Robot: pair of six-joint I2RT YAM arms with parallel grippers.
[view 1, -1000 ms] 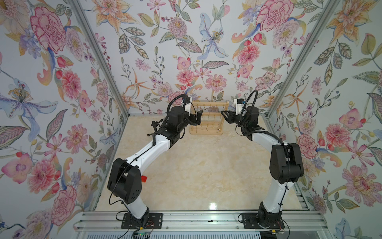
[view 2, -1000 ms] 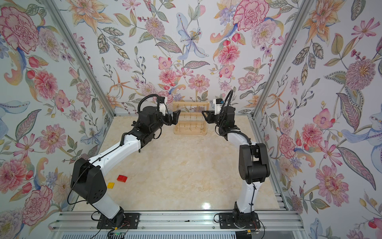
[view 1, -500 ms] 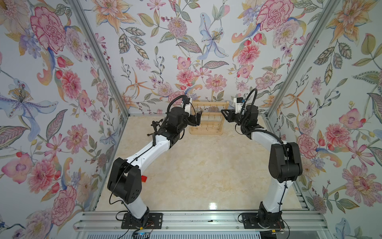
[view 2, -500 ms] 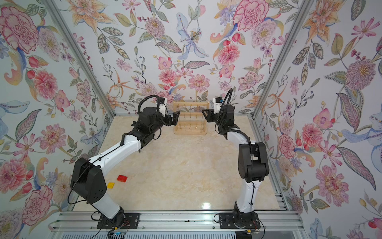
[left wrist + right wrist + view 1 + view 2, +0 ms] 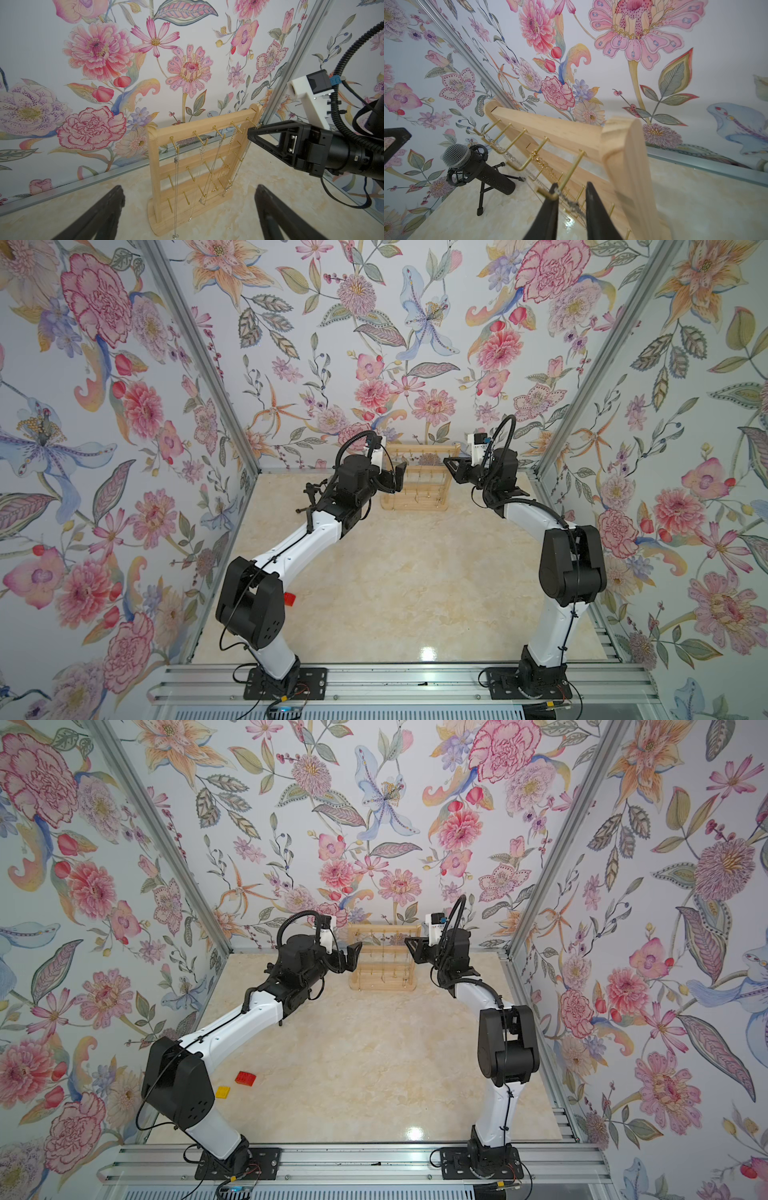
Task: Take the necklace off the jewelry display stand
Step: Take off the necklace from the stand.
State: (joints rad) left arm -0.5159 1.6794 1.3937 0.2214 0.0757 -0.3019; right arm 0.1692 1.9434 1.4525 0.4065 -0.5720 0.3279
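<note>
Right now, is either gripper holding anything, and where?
Nothing gripped yet: left gripper open, empty; right gripper has its fingers astride the necklace chain by its hook, gap visible.

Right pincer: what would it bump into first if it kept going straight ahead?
Probably the silver chain hanging from the end hook of the stand. It hangs just ahead of the right pincer, though depth is hard to judge.

Pose: left gripper (image 5: 189, 186) jaws wide, facing jewelry display stand (image 5: 203, 122), apart; right gripper (image 5: 571, 185) jaws narrowly parted at its top corner.

Lab test booth, floral-papered walls (image 5: 374, 323); aluminium frame (image 5: 395, 686)
</note>
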